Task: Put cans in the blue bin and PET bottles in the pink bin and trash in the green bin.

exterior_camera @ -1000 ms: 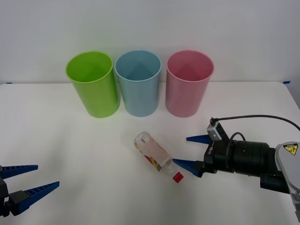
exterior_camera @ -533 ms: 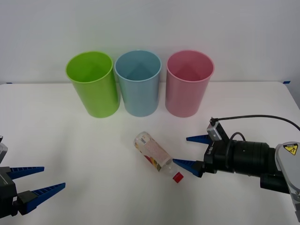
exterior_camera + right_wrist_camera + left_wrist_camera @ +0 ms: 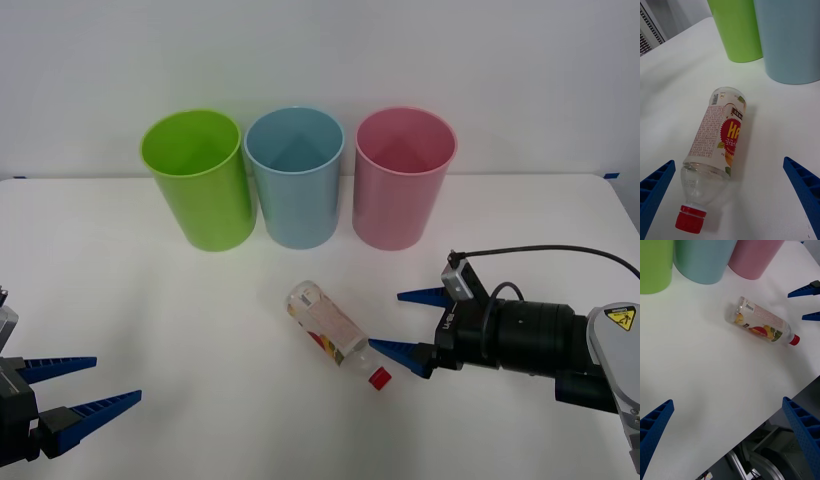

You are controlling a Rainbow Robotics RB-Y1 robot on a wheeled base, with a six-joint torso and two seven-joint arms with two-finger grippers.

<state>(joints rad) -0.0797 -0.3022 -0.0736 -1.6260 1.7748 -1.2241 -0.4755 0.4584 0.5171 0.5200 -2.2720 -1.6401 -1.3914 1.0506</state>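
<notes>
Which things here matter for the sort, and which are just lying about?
For the job: PET bottle, lying on its side; pink bin; blue bin; green bin; right gripper, fingers open beside the cap.

Lying about: nothing; left gripper idle.

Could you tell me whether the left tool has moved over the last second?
Yes. The left tool, open at the table's near left edge, has shifted slightly down and toward the bottle, judged against the fixed green bin.
</notes>
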